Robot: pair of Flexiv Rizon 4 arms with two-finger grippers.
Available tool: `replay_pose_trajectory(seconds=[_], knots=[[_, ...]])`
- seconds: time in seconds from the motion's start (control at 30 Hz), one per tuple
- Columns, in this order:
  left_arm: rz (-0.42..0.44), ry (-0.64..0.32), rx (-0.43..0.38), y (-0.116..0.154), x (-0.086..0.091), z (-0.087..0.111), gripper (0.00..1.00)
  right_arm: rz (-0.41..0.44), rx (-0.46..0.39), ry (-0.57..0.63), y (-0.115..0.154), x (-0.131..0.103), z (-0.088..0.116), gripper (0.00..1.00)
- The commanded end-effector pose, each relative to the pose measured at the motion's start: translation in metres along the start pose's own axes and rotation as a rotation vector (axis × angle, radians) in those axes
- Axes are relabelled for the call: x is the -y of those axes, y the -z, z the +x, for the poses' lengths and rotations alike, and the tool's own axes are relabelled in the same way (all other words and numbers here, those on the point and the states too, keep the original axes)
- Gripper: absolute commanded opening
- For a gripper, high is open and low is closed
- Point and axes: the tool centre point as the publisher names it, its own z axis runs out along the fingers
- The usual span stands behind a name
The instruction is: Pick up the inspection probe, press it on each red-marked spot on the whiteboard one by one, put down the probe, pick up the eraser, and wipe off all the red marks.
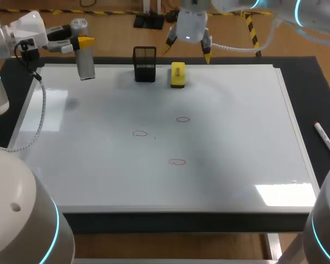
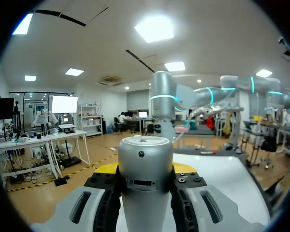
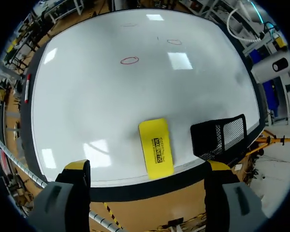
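- The whiteboard [image 1: 236, 181] fills nearly the whole table, resting on a dark mat [image 1: 319, 88] that shows at its right and far edges.
- Nearest, at lower centre of the head view, is one red mark [image 1: 177, 161]. Two more sit just beyond it, one to the left [image 1: 140, 133] and one at centre [image 1: 182, 119]. All three are thin and faint, so a press could land off target.
- A red marker [image 1: 325, 138] lies off the board on the mat at the right, well clear of the work.
- At the far edge, top centre, the yellow eraser [image 1: 177, 75] lies flat beside a black mesh holder [image 1: 144, 64].
- The right gripper [image 1: 188, 48] hangs above the eraser with its fingers spread wide, holding nothing. If the left arm swings toward the marks, the two arms could crowd each other.
- At upper left, the left gripper [image 1: 82, 43] is clamped on the silver probe [image 2: 145, 164]. The wrist lies level and the probe hangs down over the board's far left corner.
- The probe is well apart from every mark, so a low sweep could clip the holder or the eraser.
- The left arm's cable [image 1: 41, 118] droops over the board's left edge and could drag across it.
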Motion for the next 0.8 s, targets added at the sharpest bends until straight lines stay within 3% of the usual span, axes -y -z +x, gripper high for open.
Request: replay_pose_trajectory(seconds=[0.03, 0.43, 0.8], knots=[[-0.001, -0.001, 0.002, 0.000, 0.001, 0.001, 0.00, -0.010, -0.068, 0.033, -0.011, 0.006, -0.008, 1.00], [-0.001, -0.001, 0.002, 0.000, 0.001, 0.001, 0.00, -0.042, -0.035, 0.061, -0.040, 0.005, -0.003, 1.00], [-0.001, -0.001, 0.002, 0.000, 0.001, 0.001, 0.00, -0.059, -0.064, 0.078, -0.056, -0.001, 0.000, 1.00]])
